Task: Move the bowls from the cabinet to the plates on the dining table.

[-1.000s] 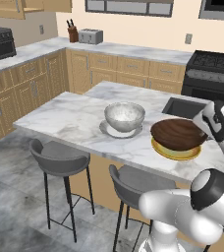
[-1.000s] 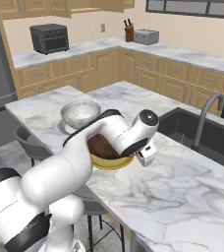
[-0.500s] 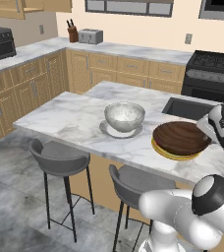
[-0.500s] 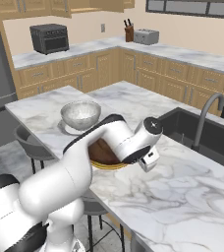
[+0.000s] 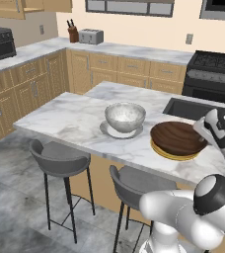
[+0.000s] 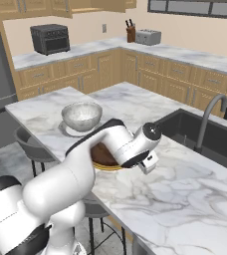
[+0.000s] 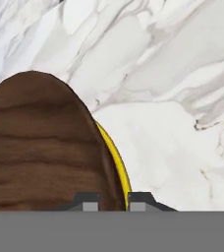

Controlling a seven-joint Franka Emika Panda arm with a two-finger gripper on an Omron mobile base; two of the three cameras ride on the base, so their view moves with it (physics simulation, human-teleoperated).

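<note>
The dark brown wooden bowl (image 5: 177, 137) (image 6: 103, 154) rests on the yellowish plate (image 5: 171, 155) (image 7: 116, 157) at the right end of the dining table (image 5: 60, 118) (image 6: 185, 199). My gripper (image 7: 113, 204) (image 5: 202, 130) is at the bowl's right rim, shut on that rim, which runs between the two fingertips in the hand view. The grey-white marbled bowl (image 5: 125, 116) (image 6: 81, 115) sits upright on the pale grey plate (image 5: 109, 131) (image 6: 68, 132), just left of the wooden one. The tan wall cabinet (image 5: 6, 7) (image 6: 51, 6) lines the top edge, mostly cut off.
A black sink (image 5: 193, 108) (image 6: 200, 134) with a curved faucet (image 6: 210, 109) is set in the top behind the wooden bowl. Two grey stools (image 5: 60, 158) (image 5: 139, 183) stand at the near side. A black stove (image 5: 213, 64) and a toaster (image 5: 91, 35) sit on the back counter.
The hand has sunk a little with the wooden bowl, which now lies down on the yellowish plate. The marbled bowl has not moved.
</note>
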